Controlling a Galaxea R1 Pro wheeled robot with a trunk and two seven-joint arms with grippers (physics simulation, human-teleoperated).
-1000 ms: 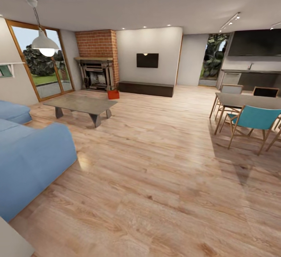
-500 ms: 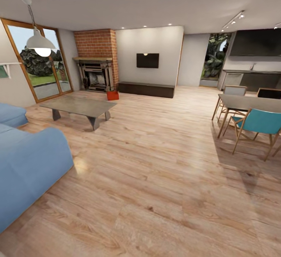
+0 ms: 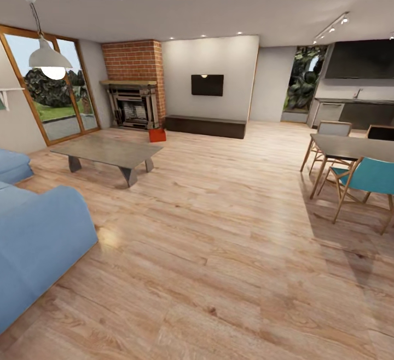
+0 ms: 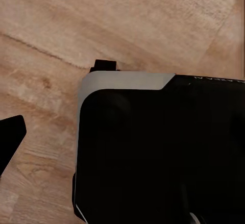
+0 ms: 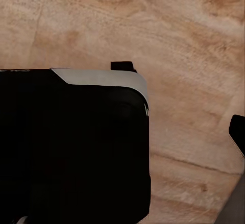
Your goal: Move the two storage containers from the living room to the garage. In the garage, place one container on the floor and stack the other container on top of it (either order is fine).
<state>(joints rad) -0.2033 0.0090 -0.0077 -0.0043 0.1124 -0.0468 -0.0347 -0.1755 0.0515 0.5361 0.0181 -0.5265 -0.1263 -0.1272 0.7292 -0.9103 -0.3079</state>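
Note:
I am in the living room, on light wood plank flooring. Far ahead, an orange-red storage container sits on the floor between the brick fireplace and the long dark low bench. From here it reads as one small block, and I cannot tell whether a second bin is with it. In the left wrist view a dark fingertip shows at the frame's edge over the planks. The right wrist view has another fingertip at its edge. Both wrist views look down past my black base.
A grey coffee table stands left of centre and a light blue sofa is close at the left. A dining table with a teal chair is at the right. A black TV hangs on the far wall.
The whole head view has shifted: the sofa and lamp slid left and the room drew slightly nearer, so the camera moved. The container has not moved.

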